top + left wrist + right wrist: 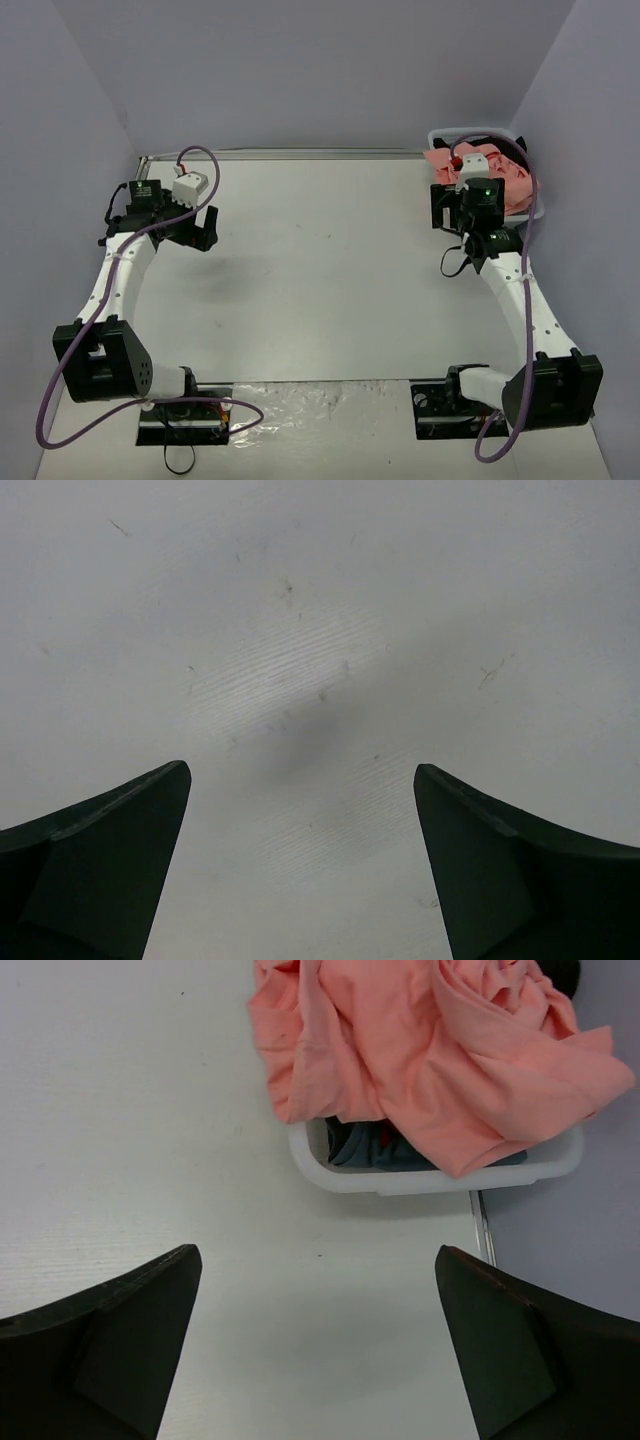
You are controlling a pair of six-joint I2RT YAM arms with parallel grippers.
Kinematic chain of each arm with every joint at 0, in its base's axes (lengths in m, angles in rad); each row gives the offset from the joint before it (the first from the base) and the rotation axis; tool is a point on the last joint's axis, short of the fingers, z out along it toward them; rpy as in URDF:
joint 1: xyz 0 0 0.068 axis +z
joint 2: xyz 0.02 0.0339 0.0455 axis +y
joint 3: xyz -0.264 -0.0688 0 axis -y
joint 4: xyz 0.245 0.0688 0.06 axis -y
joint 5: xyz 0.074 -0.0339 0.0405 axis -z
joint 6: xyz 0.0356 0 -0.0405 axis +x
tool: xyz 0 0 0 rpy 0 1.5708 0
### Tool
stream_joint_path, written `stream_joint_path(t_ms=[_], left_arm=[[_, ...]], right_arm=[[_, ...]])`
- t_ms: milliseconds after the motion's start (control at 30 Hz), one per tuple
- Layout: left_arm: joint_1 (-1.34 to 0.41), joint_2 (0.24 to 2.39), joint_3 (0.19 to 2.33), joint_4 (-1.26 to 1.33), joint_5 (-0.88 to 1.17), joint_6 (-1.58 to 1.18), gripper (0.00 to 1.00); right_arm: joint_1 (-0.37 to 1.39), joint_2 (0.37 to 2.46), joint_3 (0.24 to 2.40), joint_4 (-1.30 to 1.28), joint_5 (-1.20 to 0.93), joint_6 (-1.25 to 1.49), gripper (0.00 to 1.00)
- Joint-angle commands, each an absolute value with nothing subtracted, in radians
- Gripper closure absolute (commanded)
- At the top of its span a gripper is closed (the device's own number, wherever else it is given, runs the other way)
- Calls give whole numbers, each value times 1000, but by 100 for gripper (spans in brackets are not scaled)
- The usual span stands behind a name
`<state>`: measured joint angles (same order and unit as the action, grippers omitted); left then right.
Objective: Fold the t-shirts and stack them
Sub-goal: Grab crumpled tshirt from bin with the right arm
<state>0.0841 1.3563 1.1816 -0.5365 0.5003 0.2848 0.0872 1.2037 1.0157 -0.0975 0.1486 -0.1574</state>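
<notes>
The salmon-pink t-shirt is lying crumpled, spilling over the rim of the white basket (pixel 430 1178) just ahead of the right gripper (pixel 317 1260), which is hovering wide open, holding nothing. Darker cloth (pixel 350 1145), perhaps another garment, is showing beneath it. The left gripper (pixel 300 775), also standing open and empty, is hanging over the surface (pixel 300 600), well apart from the t-shirt.

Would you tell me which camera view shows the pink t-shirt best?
Right wrist view: the t-shirt lies close, spilling over the basket. The top view shows it small, partly behind the right arm; the left wrist shows only table.
</notes>
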Motion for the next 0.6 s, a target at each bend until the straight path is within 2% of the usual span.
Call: stream_joint_path(t_ms=[0, 167, 333, 567], left_arm=[[81, 1332, 1164, -555, 459, 330, 6], [81, 1281, 1138, -535, 474, 330, 6], [89, 1279, 1134, -538, 483, 328, 6], [100, 1276, 1132, -537, 495, 321, 6]], right_arm=[[83, 1148, 1054, -31, 235, -132, 0], [81, 1117, 994, -14, 72, -230, 0], [89, 1196, 1052, -41, 101, -219, 0], [90, 1166, 1048, -40, 14, -216, 0]])
